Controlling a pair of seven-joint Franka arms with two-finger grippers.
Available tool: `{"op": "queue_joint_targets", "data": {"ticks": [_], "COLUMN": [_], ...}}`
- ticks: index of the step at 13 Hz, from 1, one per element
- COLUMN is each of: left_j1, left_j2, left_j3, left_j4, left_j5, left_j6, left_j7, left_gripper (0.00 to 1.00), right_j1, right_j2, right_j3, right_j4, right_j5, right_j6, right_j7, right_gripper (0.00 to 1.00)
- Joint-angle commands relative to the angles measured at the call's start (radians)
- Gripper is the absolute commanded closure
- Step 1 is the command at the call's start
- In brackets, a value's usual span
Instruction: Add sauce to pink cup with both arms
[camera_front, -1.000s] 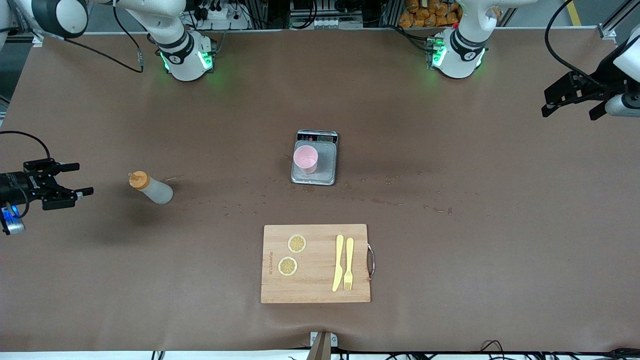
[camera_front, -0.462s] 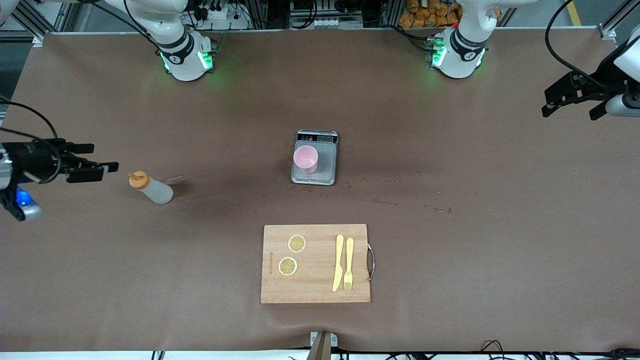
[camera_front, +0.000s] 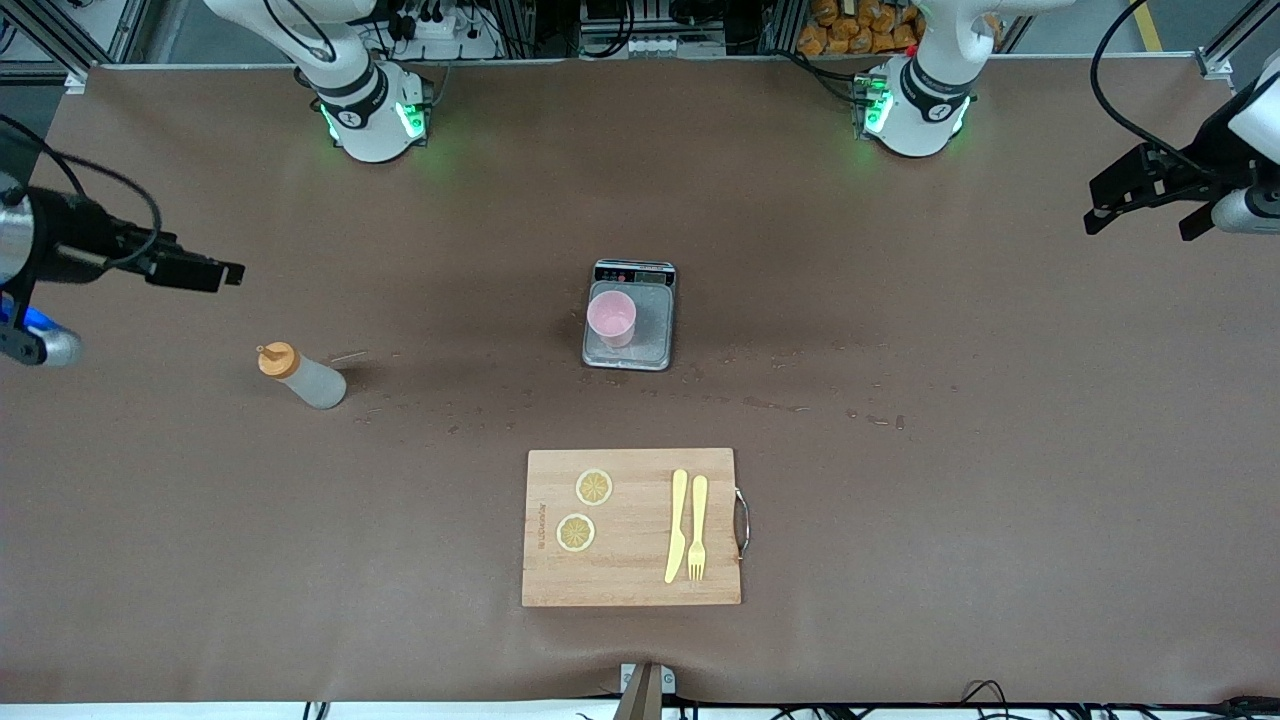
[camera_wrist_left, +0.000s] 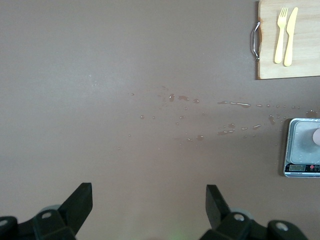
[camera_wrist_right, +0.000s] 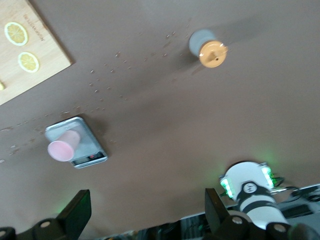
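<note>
Pink cup (camera_front: 611, 317) sits on the scale (camera_front: 630, 340) mid-desk; the sauce bottle (camera_front: 300, 376) stands apart toward the right arm's end. Your right claw (camera_front: 205, 272), open, has just risen away from the bottle, suggesting retreat. Left claw (camera_front: 1140, 205) waits open.

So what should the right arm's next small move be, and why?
Unclear: the sauce bottle stands upright apart from the open right gripper, the pink cup sits on the scale, the left gripper waits open at its table end. That fits before or after pouring; the cup's contents don't show.
</note>
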Motion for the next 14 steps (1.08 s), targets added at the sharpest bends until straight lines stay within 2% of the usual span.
{"op": "queue_joint_targets", "data": {"ticks": [1, 5, 6, 10, 14], "left_j1": [0.009, 0.009, 0.009, 0.009, 0.007], "left_j2": [-0.002, -0.002, -0.002, -0.002, -0.004], "left_j3": [0.000, 0.000, -0.002, -0.002, -0.002], "left_j4": [0.004, 0.004, 0.005, 0.005, 0.004], "left_j5": [-0.030, -0.030, -0.028, -0.030, -0.028], "left_j6": [0.005, 0.005, 0.005, 0.005, 0.002], "left_j7": [0.009, 0.009, 0.009, 0.009, 0.011], "left_gripper": [0.00, 0.00, 0.00, 0.00, 0.00], "right_j1": [-0.005, -0.039, -0.055, -0.086, -0.097], "right_j2": [-0.064, -0.306, -0.343, -0.394, -0.385], "right_j3": [-0.001, -0.002, 0.001, 0.048, 0.060], "right_j4": [-0.078, -0.425, -0.477, -0.520, -0.511], "right_j5": [-0.047, -0.058, -0.064, -0.117, -0.137], "right_j6": [0.075, 0.323, 0.357, 0.407, 0.505], "right_j7": [-0.108, -0.344, -0.387, -0.440, -0.446], "right_gripper": [0.00, 0.00, 0.00, 0.00, 0.00]}}
